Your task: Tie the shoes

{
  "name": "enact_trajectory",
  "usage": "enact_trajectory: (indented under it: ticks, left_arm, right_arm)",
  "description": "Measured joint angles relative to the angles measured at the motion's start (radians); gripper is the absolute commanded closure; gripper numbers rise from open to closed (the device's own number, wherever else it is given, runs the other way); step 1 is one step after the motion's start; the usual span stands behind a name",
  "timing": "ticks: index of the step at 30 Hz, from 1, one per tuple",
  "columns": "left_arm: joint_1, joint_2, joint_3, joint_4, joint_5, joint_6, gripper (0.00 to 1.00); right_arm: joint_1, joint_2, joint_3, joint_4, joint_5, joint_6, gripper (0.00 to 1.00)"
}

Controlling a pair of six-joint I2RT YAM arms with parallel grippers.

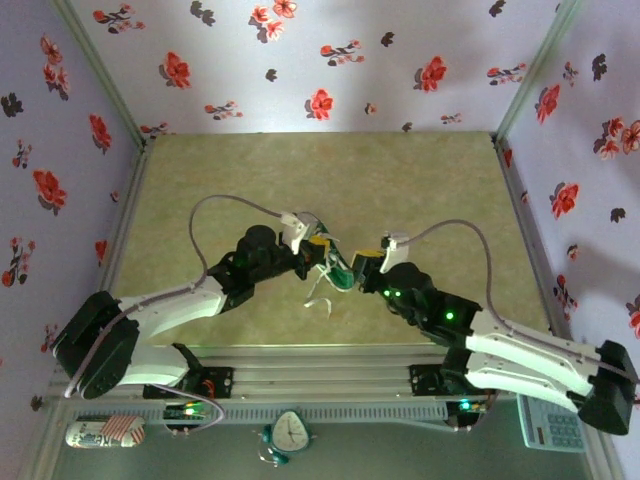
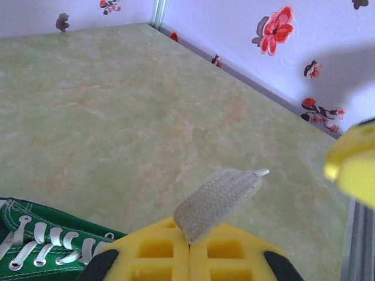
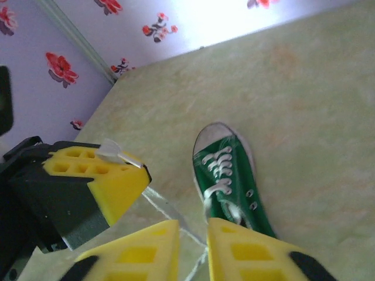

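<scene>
The left tool (image 2: 189, 234) has its two yellow fingers pressed together, pinching the end of a white lace (image 2: 218, 198). The flat woven tip stands up out of the seam between them and leans to one side, its clear hard end pointing away. Just beside that tool, the right tool (image 3: 193, 225) holds its yellow fingers a little apart with a narrow gap between them. A thin strand of lace (image 3: 170, 213) runs slantwise from under the left tool down into that gap; whether the fingers touch it cannot be told. In the top view the two tools meet tip to tip over the shoe (image 1: 338, 272), the left one coming in from the left and the right one from the right. The shoe is a small dark green canvas sneaker with a white toe cap and white sole rim. It lies flat on its sole about midway between the left and right edges of the worktop (image 1: 330, 170), somewhat closer to the near edge than to the far one. From the right wrist its toe points away and its white lacing is loose at the tongue. A loose white loop (image 1: 320, 298) trails from the shoe onto the pale green surface toward the near edge. Flowered walls (image 1: 330, 60) stand along the far and side edges.
</scene>
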Motion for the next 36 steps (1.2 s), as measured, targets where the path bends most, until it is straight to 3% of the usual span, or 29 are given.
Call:
enact_trajectory:
  ticks: [11,17,24,30,36]
  left_arm:
    - [0.0,0.0,-0.001,0.019,0.012,-0.018,1.0]
    - [-0.005,0.0,-0.012,0.021,0.031,-0.021,1.0]
    - [-0.021,0.0,-0.023,0.028,0.047,-0.022,1.0]
    - [-0.02,0.0,-0.035,0.034,0.047,-0.05,1.0]
    - [-0.02,0.0,-0.048,0.063,0.077,-0.062,1.0]
  right_arm:
    - [-0.035,0.243,0.109,0.084,-0.048,0.081,0.86]
    - [-0.071,0.323,0.231,0.139,-0.15,0.071,0.85]
    - [-0.17,0.394,0.278,0.195,-0.327,0.082,0.75]
    - [-0.232,0.307,0.221,0.16,-0.37,0.013,0.61]
    - [-0.28,0.15,0.149,0.113,-0.517,-0.2,0.6]
